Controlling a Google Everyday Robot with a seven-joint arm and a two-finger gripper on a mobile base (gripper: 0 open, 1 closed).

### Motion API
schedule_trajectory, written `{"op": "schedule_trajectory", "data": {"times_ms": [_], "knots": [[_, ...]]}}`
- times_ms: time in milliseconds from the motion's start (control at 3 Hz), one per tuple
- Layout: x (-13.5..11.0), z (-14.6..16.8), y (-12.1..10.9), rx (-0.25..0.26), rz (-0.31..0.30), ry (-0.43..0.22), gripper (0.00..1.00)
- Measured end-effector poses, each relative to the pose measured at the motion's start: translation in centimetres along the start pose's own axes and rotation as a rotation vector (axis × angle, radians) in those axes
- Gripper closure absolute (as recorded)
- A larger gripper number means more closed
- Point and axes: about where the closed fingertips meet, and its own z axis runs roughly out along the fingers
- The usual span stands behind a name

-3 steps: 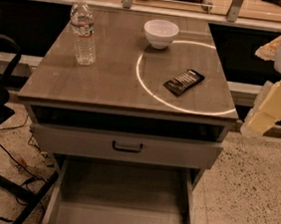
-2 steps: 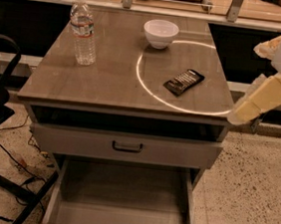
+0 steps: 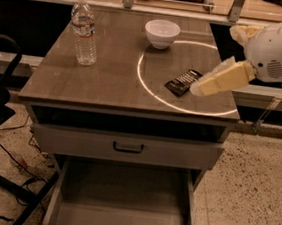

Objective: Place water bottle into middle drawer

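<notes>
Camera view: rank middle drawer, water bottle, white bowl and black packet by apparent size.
1. middle drawer, shut.
2. water bottle.
3. white bowl and black packet look about alike; not ranked.
The gripper hangs at the packet's right edge.

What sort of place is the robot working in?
Probably a lab or office test area, not a home: a drawer cabinet on a speckled hard floor, loose cables at the left, a long counter behind. The gripper hangs over the cabinet top's right side, near a dark packet.
</notes>
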Motion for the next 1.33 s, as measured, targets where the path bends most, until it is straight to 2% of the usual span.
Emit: {"op": "schedule_trajectory", "data": {"times_ms": [333,667,1000,1333], "knots": [[-4.1,1.9,-0.9,0.056,0.001,-0.166,0.00],[-4.4,2.4,-0.7,0.049,-0.001,-0.168,0.00],[-6.9,6.9,0.7,0.012,-0.014,-0.198,0.00],[-8.7,12.7,1.1,0.004,-0.004,-0.193,0.00]]}}
